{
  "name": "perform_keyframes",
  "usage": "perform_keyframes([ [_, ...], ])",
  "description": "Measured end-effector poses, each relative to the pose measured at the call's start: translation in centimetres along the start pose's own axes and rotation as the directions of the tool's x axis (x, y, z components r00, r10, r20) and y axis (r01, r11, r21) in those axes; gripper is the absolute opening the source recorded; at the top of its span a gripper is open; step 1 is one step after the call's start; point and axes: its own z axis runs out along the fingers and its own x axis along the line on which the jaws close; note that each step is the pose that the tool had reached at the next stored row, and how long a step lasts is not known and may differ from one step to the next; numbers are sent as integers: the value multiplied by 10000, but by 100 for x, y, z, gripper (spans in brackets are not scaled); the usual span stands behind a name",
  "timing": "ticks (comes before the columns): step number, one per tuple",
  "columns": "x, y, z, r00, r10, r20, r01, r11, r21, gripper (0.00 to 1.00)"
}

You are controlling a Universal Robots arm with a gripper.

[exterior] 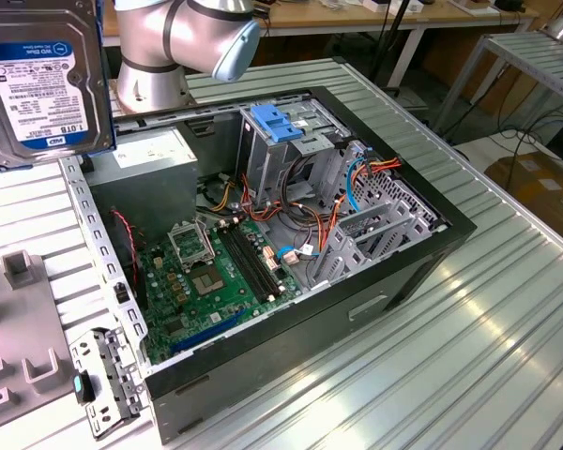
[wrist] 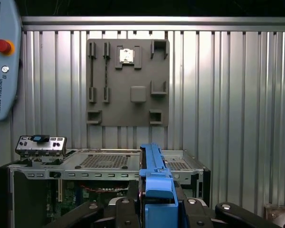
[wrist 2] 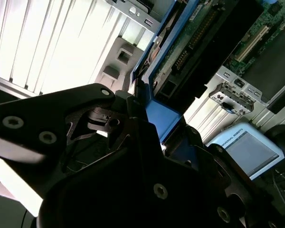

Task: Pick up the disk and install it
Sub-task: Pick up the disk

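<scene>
Exterior view: the disk (exterior: 42, 80) hangs high at ten o'clock from the open computer case (exterior: 291, 326), clear of the worktop (exterior: 469, 356). My jaws clamp its blue rails (wrist: 156, 185). A tilted rail could, I judge, snag the metal cage (exterior: 258, 164).

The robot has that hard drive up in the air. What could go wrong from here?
1. The gripper seems to clamp the disk only along its narrow blue rail, so it might slip or tilt.
2. Loose cables lie beside the drive cage; the disk could snag them going in.
</scene>
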Motion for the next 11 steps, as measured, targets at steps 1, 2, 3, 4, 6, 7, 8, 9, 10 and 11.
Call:
perform_keyframes([
  [1,1,-59,1,10000,1,-1,-1,10000,-1,37],
  [2,1,-92,1,10000,0,0,0,10000,-1,37],
  [3,1,-110,2,10000,0,1,0,10000,0,37],
  [4,2,-154,3,10000,0,-1,0,10000,-2,37],
  [6,3,-211,4,10000,0,0,0,10000,-2,37],
  [7,3,-233,4,10000,0,-1,0,10000,-3,37],
  [8,3,-279,5,10000,1,0,-1,10000,-3,37],
  [9,3,-319,6,10000,0,0,0,10000,-3,37],
  [10,3,-356,7,10000,0,-1,0,10000,-3,37],
  [11,3,-395,8,10000,-1,-1,1,10000,-3,37],
])
